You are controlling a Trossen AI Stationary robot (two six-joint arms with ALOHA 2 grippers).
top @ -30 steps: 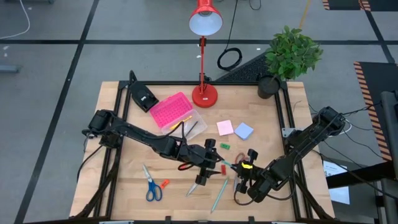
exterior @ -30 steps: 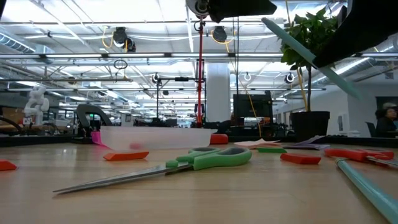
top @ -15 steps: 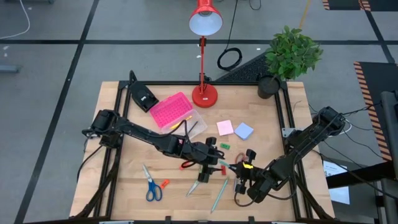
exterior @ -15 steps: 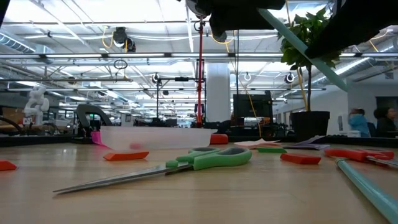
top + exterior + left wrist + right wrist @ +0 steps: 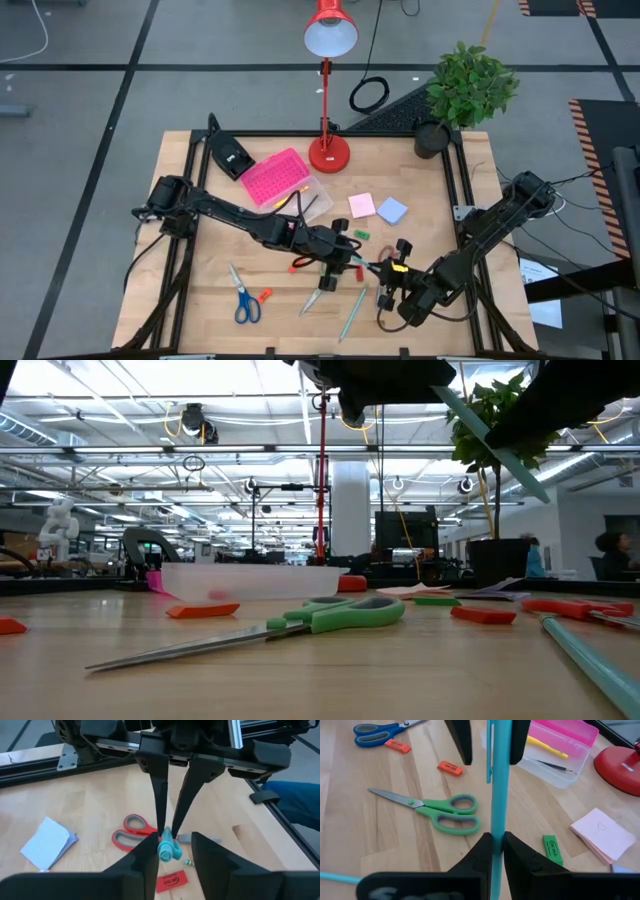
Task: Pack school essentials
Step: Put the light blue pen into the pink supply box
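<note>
Near the middle of the table, a little toward the front and right, the 2 arms meet over a teal pen [image 5: 499, 780]. The right gripper [image 5: 497, 851] has its fingers pressed together on the pen, pinching it near its middle. The left gripper [image 5: 171, 851] faces it from the other side with its 2 fingers spread, 1 on each side of one end of the pen; I cannot tell whether they touch it. The pen is lifted clear of the wood and tilted, as the low view shows.

Below the grippers lie the green scissors [image 5: 437, 810], flat on the table near the front edge, with a second teal pen [image 5: 353, 311] just beside them. The red scissors [image 5: 136, 831] lie under the right arm, and a red eraser [image 5: 172, 880] is near them. The blue scissors [image 5: 241, 296] lie toward the front left corner with an orange eraser [image 5: 265, 295] just beside them. A green eraser [image 5: 551, 848] sits near the middle of the table, with the pink sticky notes [image 5: 362, 205] and the blue sticky notes [image 5: 392, 210] behind it. Toward the back left stands the open clear box with the pink lid [image 5: 276, 177], a yellow pencil [image 5: 548, 747] inside.
</note>
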